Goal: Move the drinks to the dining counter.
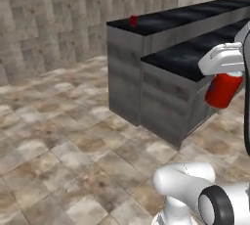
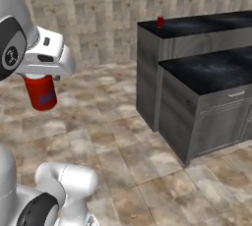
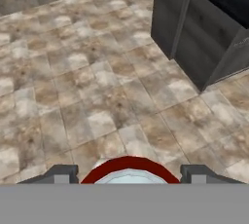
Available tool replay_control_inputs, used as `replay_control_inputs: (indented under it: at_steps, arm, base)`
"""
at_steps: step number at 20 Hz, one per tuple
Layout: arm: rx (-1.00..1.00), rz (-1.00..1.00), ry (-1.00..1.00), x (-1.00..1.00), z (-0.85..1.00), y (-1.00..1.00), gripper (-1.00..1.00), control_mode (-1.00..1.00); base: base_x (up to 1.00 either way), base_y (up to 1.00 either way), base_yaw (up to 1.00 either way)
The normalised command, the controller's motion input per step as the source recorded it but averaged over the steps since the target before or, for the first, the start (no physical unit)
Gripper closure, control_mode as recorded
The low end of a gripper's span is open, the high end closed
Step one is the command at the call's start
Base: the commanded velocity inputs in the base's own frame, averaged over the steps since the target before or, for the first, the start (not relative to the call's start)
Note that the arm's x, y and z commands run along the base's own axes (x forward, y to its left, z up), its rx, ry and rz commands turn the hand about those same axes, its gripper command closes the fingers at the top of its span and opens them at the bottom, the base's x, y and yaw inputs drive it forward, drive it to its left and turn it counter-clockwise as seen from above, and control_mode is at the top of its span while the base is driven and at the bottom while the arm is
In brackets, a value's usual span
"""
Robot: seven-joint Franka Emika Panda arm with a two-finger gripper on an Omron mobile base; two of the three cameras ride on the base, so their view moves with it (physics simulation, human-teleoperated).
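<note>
So the small red cylindrical can with a silvery top hung under the white hand, tilted a bit, up in the air over the brown stone-tile floor. A second little red can sat at the near corner of the long two-level counter's raised ledge, glossy black top, grey panelled sides. Loads of bare floor around the counter's end corner. In the hand view the gripper had its two dark fingertips clamped either side of the held can's rim.

Mottled stone tile floor, pale tiled wall
</note>
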Motion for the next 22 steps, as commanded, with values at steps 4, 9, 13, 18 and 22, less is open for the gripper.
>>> replay_control_inputs:
  at_steps: [4, 9, 13, 18, 22]
  arm:
    - [0.0, 0.0, 0.0, 0.0, 0.0, 0.0, 1.0, 1.0]
    - [0.0, 0.0, 0.0, 0.0, 0.0, 0.0, 1.0, 1.0]
    - [0.0, 0.0, 0.0, 0.0, 0.0, 0.0, 1.0, 1.0]
    - [0.0, 0.0, 0.0, 0.0, 0.0, 0.0, 1.0, 1.0]
    - [0.0, 0.0, 0.0, 0.0, 0.0, 0.0, 1.0, 1.0]
  base:
    - [1.0, 1.0, -0.3]
    - [1.0, 1.0, -0.41]
    - [1.0, 1.0, -0.43]
    - [1.0, 1.0, -0.47]
    - [1.0, 0.97, -0.47]
